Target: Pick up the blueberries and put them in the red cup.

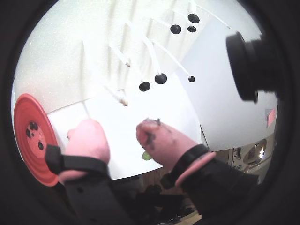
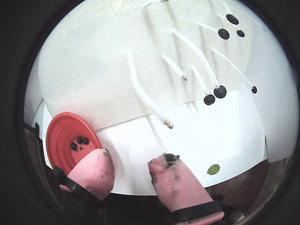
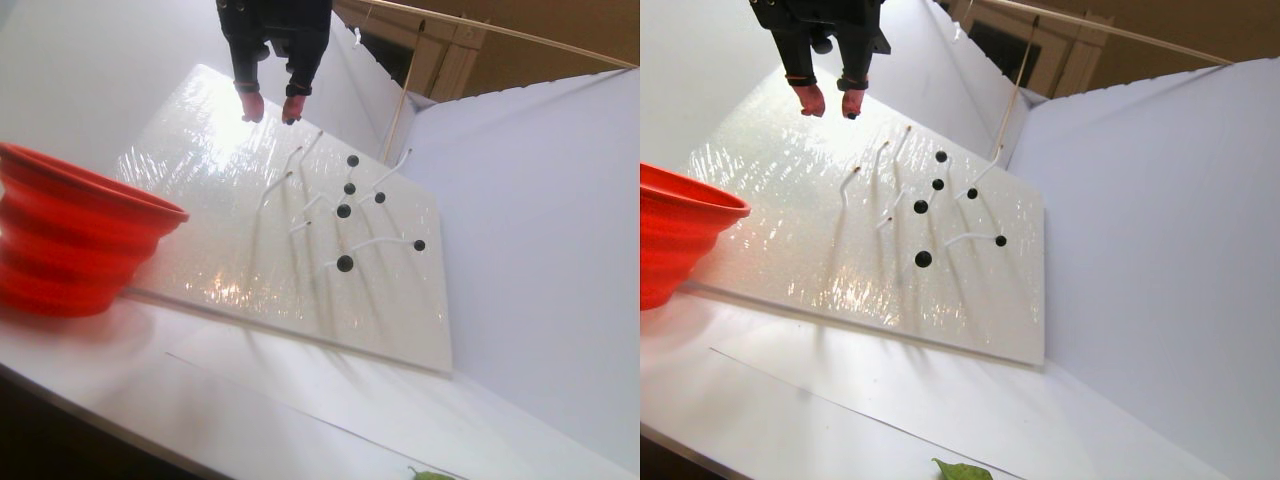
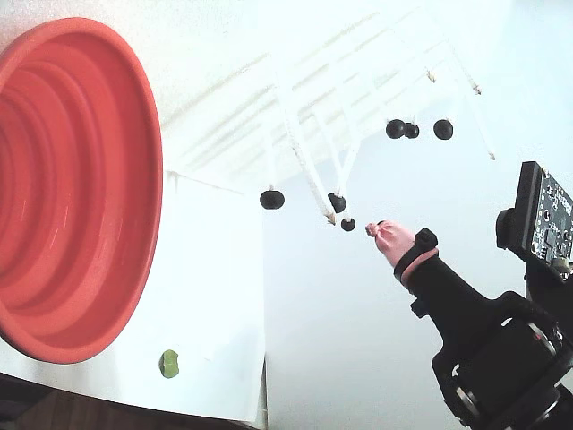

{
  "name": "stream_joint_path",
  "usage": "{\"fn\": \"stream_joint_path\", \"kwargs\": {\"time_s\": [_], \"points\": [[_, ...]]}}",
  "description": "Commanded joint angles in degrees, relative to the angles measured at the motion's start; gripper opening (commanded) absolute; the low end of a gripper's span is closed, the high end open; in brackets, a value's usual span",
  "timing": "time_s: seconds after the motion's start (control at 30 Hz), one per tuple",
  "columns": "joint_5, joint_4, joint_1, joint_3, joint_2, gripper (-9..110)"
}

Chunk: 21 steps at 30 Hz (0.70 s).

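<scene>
My gripper [image 1: 119, 133] is open, its two pink fingertips wide apart with only white sheet between them; the right fingertip [image 2: 165, 168] carries dark smudges. It hovers over the near edge of the sheet, well short of the blueberries. Several blueberries [image 1: 161, 78] sit on thin white stems on the board: a close pair [image 2: 220, 91] and a farther cluster [image 2: 224, 33]. The red cup [image 2: 63, 133] stands left of the gripper [image 2: 131, 161], with a few blueberries [image 2: 79, 140] inside. In the fixed view the cup [image 4: 81, 179] fills the left and the gripper [image 4: 380, 233] points toward a hanging berry [image 4: 348, 224].
A white glittery board [image 3: 250, 250] leans behind the stems. A small green lump [image 2: 213, 169] lies on the sheet right of my fingers. A black camera [image 1: 248, 65] juts in at right. White walls enclose the back and right side [image 3: 540, 250].
</scene>
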Motion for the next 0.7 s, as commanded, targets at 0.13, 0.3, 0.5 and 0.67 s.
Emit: {"fn": "stream_joint_path", "kwargs": {"time_s": [0.13, 0.3, 0.5, 0.67], "points": [[-2.46, -4.31, 4.48, -0.7, 2.02, 15], [-3.6, -6.15, 5.98, -0.7, -0.09, 15], [-5.27, -9.23, 7.91, -0.79, -3.6, 15], [-6.94, -11.78, 9.67, -1.14, -6.59, 15]]}}
